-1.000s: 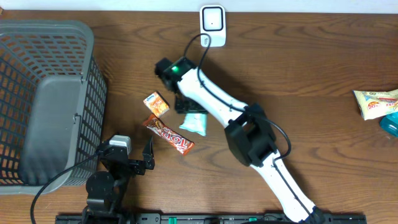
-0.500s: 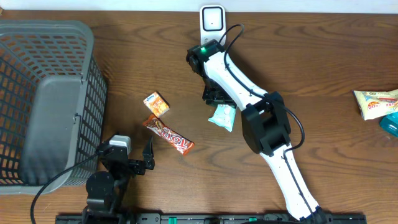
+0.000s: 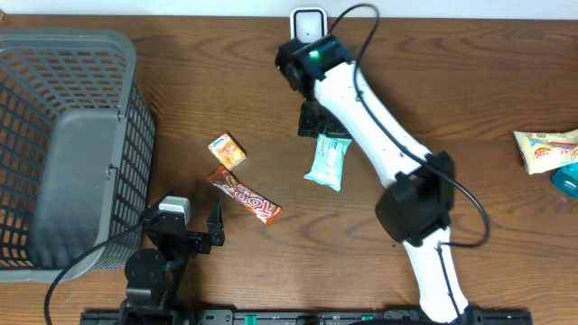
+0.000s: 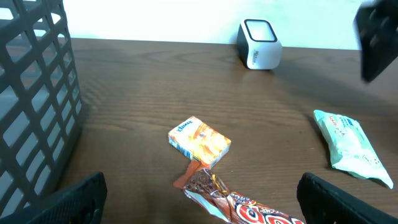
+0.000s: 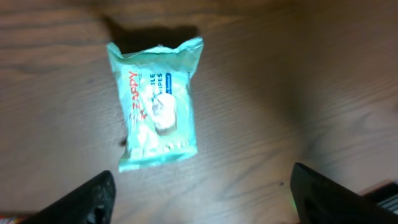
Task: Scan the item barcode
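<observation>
The wipes packet [image 3: 326,162] lay flat on the table [image 3: 470,81], printed side up, near the scanner [image 3: 308,20] but on the near side of it, with nothing gripping it.

Going left to right in the overhead: the grey basket [image 3: 135,153] filled the left edge. Near its front corner sat the left gripper [image 3: 183,219], fingers spread wide and holding nothing. Then came the small orange box [image 3: 228,150], with the chocolate bar [image 3: 246,196] just beside it. Right of those was the packet, with the right gripper [image 3: 316,122] just above its top end.

From overhead I couldn't tell if those fingers touched it. The right wrist cam sorted that out: both fingers [image 5: 93,199] stood far apart, and the packet lay clear of them. That cam also let me read "ZAPPY" on the wrapper, which was just a mint blur from above.

The left wrist cam gave me the scanner's top window, flat and facing up.

Only the overhead caught the yellow snack bag [image 3: 546,149] and something blue [image 3: 567,179] at the far right edge.
</observation>
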{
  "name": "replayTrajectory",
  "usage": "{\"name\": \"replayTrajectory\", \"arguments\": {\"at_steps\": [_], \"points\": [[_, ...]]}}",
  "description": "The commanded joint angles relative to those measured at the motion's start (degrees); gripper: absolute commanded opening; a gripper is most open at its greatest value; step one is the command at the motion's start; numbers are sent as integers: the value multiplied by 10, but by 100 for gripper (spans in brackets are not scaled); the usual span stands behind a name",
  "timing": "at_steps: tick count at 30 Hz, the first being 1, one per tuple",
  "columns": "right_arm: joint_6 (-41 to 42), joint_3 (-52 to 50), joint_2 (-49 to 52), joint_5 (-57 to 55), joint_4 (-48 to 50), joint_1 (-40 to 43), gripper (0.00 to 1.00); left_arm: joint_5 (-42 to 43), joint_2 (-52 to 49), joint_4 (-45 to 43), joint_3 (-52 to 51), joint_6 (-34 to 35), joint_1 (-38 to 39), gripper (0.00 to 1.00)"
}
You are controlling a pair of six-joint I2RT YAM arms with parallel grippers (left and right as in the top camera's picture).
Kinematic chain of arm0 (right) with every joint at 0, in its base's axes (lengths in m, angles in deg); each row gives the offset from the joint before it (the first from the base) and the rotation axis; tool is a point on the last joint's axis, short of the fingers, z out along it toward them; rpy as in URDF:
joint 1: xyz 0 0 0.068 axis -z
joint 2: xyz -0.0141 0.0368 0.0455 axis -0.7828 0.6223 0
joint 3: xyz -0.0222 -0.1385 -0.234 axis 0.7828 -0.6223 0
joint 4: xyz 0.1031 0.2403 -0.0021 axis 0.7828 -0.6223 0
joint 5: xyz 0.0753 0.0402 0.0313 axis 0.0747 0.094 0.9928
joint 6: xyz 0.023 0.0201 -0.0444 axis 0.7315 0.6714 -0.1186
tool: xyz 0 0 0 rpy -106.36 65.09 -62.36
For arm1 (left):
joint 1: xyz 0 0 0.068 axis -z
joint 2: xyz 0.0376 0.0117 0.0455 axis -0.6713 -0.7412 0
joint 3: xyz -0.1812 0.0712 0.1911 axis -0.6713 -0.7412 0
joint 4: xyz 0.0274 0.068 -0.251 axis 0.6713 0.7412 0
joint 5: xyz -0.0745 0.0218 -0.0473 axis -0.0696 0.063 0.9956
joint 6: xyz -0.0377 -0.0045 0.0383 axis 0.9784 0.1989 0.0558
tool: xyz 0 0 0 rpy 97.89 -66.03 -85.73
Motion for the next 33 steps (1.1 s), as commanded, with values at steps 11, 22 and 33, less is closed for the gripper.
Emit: {"name": "replayTrajectory", "arguments": {"at_steps": [11, 22, 33], "points": [[-77, 2, -29, -15, 16, 3, 99, 7, 3, 4, -13, 1, 3, 98], [31, 1, 26, 27, 76, -23, 85, 7, 3, 4, -13, 1, 3, 98], [132, 1, 140, -47, 77, -53, 80, 7, 3, 4, -13, 1, 3, 98]]}}
